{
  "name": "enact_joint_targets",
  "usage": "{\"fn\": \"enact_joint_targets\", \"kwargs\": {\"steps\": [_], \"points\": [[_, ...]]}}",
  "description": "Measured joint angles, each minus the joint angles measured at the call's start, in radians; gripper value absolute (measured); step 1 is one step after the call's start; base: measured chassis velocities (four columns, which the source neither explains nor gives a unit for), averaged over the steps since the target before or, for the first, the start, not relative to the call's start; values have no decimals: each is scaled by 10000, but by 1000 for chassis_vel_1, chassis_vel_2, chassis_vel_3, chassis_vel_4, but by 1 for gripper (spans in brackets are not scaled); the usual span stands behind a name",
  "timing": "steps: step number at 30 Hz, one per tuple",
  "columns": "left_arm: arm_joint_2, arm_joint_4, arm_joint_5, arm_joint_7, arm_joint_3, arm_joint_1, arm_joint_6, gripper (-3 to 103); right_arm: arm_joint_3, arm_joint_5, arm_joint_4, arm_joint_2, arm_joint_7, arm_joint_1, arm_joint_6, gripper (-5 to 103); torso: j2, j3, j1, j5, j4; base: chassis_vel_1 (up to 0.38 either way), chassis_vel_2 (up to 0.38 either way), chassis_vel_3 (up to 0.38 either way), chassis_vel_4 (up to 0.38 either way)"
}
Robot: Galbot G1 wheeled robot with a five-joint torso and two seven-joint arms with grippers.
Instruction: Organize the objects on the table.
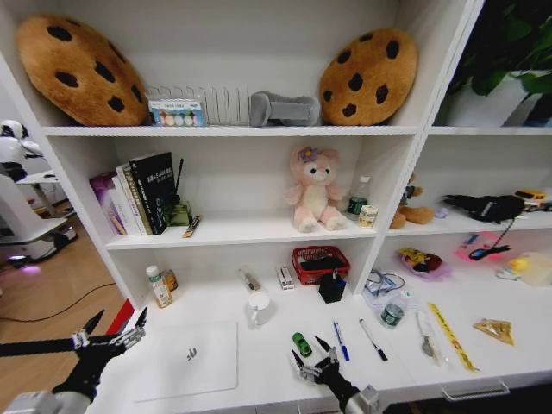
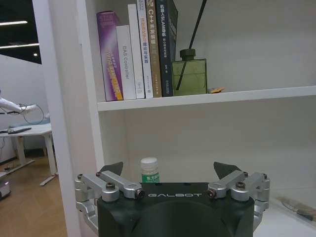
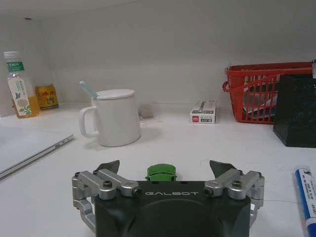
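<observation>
A closed silver laptop (image 1: 185,358) lies at the front left of the white table (image 1: 259,388). Right of it sit a tiny green toy car (image 1: 302,344), a blue pen (image 1: 341,340) and a black pen (image 1: 373,340). My right gripper (image 1: 309,354) hovers open just in front of the car. In the right wrist view the car (image 3: 161,173) sits just past the open right gripper (image 3: 165,167), with the blue pen (image 3: 306,190) and the laptop (image 3: 29,148) to either side. My left gripper (image 1: 116,321) hangs open off the table's left end, and in its wrist view the left gripper (image 2: 170,169) faces the shelving.
A white mug (image 1: 259,308), a juice bottle (image 1: 159,287), a red basket (image 1: 320,263) and a black pen holder (image 1: 332,287) stand toward the back. A small bottle (image 1: 392,312), spoon (image 1: 424,336), yellow ruler (image 1: 448,335) and a snack bag (image 1: 495,329) lie to the right.
</observation>
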Motion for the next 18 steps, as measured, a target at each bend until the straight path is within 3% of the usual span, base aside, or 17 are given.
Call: {"fn": "enact_joint_targets", "kwargs": {"steps": [9, 18], "points": [[0, 0, 0, 0, 0, 0, 0, 100, -438, 324, -480, -133, 87, 607, -155, 100, 0, 0, 0, 0, -1, 0, 0, 0, 0], [0, 0, 0, 0, 0, 0, 0, 100, -741, 53, -664, -41, 302, 836, -298, 99, -1, 0, 0, 0, -1, 0, 0, 0, 0]]}}
